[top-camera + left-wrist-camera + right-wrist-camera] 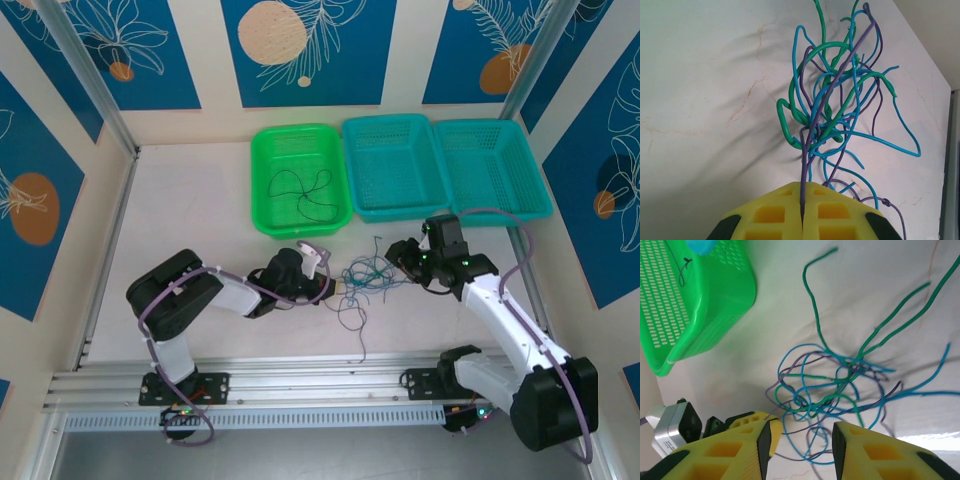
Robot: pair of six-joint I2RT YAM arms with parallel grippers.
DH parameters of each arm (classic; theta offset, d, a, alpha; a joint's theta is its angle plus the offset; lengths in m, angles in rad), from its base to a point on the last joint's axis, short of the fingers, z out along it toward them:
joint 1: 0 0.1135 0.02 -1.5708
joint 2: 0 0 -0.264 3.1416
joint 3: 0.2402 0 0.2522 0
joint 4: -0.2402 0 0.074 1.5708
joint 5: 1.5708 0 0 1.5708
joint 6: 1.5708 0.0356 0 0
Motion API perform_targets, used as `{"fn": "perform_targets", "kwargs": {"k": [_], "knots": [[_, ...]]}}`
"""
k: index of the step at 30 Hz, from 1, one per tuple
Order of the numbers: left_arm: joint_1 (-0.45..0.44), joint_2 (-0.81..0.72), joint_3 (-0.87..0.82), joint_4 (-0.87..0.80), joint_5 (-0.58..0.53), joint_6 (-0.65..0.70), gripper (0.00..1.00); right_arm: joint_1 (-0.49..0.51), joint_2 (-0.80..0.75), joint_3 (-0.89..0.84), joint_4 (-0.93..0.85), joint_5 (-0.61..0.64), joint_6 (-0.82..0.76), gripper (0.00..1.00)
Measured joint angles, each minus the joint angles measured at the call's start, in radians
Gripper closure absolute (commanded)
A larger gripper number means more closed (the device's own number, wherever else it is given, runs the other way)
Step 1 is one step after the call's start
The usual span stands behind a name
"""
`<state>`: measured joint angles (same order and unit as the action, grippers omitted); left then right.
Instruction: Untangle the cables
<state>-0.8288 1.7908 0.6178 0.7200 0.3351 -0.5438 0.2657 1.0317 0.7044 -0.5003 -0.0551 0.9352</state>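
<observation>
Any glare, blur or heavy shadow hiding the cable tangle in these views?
Top external: even light, the cables small but sharp. Left wrist: soft shadows on the table beneath, strands crisp. Right wrist: a washed-out glare band on the table at lower right, tangle readable.

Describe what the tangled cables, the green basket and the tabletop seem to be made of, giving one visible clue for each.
The cables: probably plastic-coated wire, smooth and slightly glossy. They hold springy curls.
The green basket: moulded plastic, glossy, with slotted mesh sides.
The tabletop: a hard white surface with faint tan veins that looks like marble. Whether it is stone or laminate cannot be told.
</observation>
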Motion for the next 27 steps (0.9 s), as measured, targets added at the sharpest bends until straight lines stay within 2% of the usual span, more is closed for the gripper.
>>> {"fn": "perform_targets", "kwargs": {"k": [5,9,15,16,18,20,21,27], "knots": [[0.0,0.0,0.0,-0.003,-0.002,0.0,1.0,0.112,0.113,0.011,0.018,-0.003,0.11,0.49],[-0.001,0.0,0.0,-0.003,-0.004,0.0,1.0,0.164,0.227,0.053,0.061,-0.009,0.117,0.49],[-0.001,0.0,0.0,-0.003,-0.007,0.0,1.0,0.166,0.396,0.131,0.155,-0.023,0.121,0.52],[-0.001,0.0,0.0,-0.003,-0.008,0.0,1.0,0.166,0.42,0.143,0.165,-0.024,0.124,0.54],[-0.001,0.0,0.0,-0.003,-0.009,0.0,1.0,0.166,0.468,0.167,0.184,-0.027,0.13,0.67],[-0.001,0.0,0.0,-0.003,-0.014,0.0,1.0,0.166,0.496,0.176,0.2,-0.026,0.137,0.92],[-0.001,0.0,-0.001,-0.003,-0.016,0.0,1.0,0.166,0.503,0.177,0.202,-0.024,0.137,1.0],[0.0,-0.026,-0.038,-0.003,-0.074,-0.01,1.0,0.139,0.47,0.167,0.202,-0.008,0.142,1.0]]}}
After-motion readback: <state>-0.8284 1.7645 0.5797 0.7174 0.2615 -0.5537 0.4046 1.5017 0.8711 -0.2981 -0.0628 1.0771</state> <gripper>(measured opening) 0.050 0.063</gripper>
